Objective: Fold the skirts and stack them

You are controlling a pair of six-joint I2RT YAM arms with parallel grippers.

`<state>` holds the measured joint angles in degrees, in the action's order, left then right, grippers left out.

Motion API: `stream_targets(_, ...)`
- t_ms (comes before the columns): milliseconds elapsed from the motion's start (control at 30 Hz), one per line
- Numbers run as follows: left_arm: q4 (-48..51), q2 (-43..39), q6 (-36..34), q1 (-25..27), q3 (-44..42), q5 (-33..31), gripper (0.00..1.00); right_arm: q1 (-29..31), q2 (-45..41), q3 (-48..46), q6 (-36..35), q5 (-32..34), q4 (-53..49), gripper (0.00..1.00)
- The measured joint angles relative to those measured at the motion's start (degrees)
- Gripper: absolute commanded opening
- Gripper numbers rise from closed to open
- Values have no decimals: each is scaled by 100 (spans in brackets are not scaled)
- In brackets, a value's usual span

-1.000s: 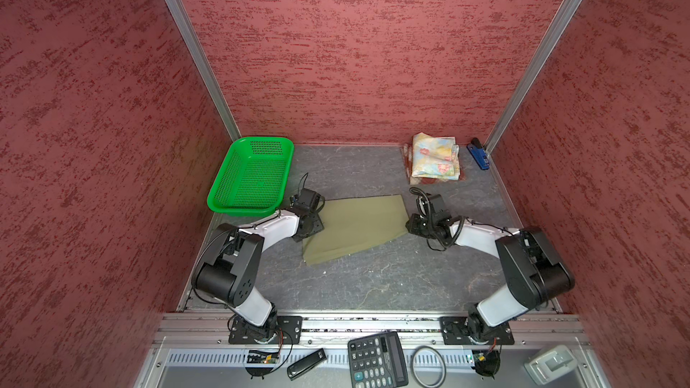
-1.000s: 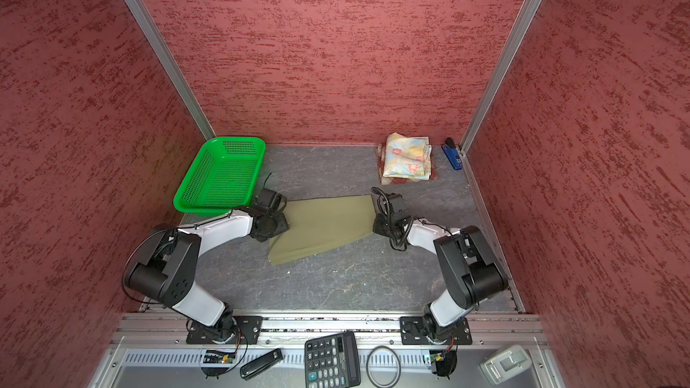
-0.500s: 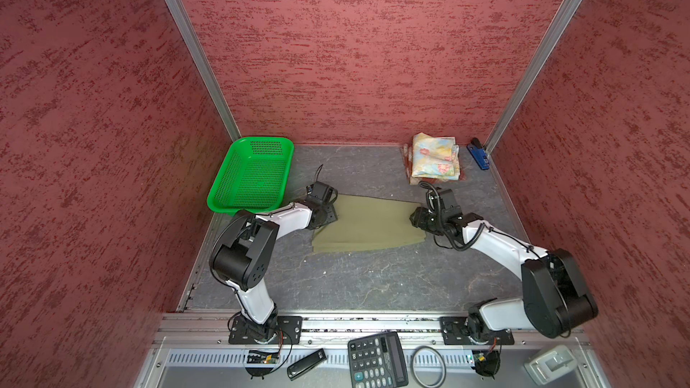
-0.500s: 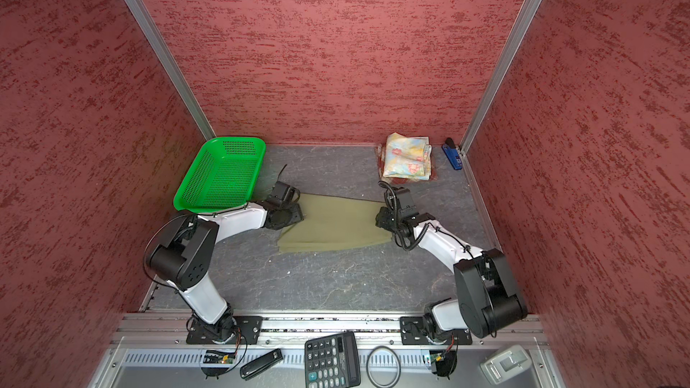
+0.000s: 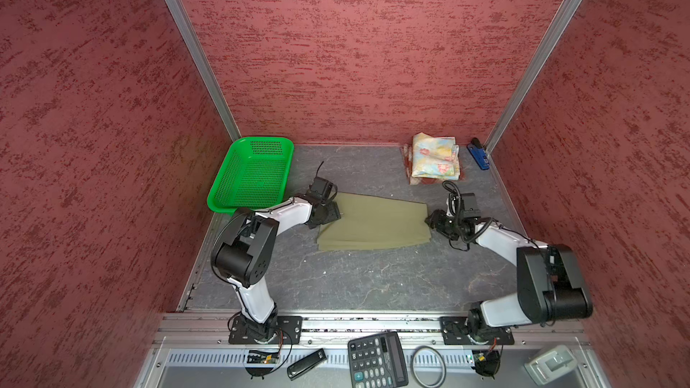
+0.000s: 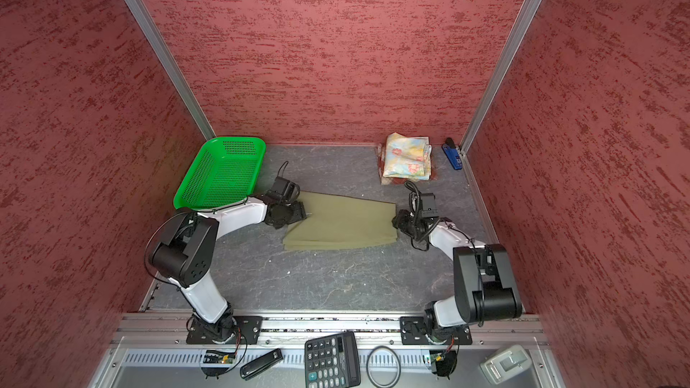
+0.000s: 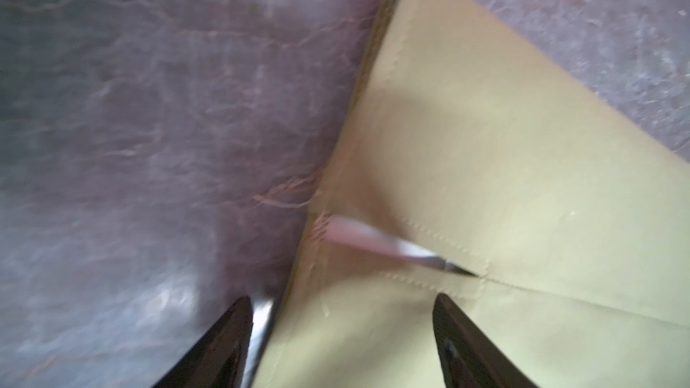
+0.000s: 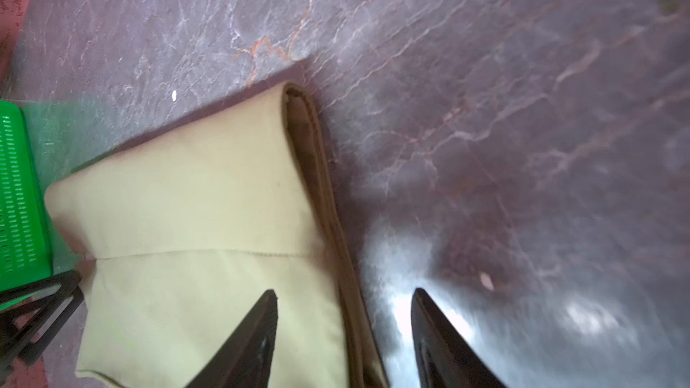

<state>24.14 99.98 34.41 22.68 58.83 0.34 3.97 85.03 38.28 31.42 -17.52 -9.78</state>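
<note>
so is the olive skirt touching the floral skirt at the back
Apart. In both top views a strip of bare grey floor shows between the olive skirt and the folded floral skirt by the back wall.

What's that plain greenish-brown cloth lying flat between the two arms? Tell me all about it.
It is an olive-khaki skirt, plain woven-looking cloth with stitched seams, folded over into a flat, roughly four-sided shape with layered edges. It lies on the grey table. The left arm's fingers and right arm's fingers stand open over its opposite ends, gripping nothing.
</note>
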Motion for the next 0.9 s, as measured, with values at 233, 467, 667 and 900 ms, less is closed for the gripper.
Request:
stream_targets(233, 398, -238, -175, -125, -39, 116, 70, -7, 439, 11, -63, -313, 584, 51)
stream_targets(467, 413, -13, -271, -146, -66, 192, 60, -4, 610, 4, -103, -442, 925, 48)
stream_targets(667, 330, 184, -328, -146, 92, 155, 28, 11, 715, 0, -142, -439, 988, 21)
stream_targets(900, 144, 334, -337, -85, 155, 164, 5, 17, 752, 4, -205, -468, 1003, 0)
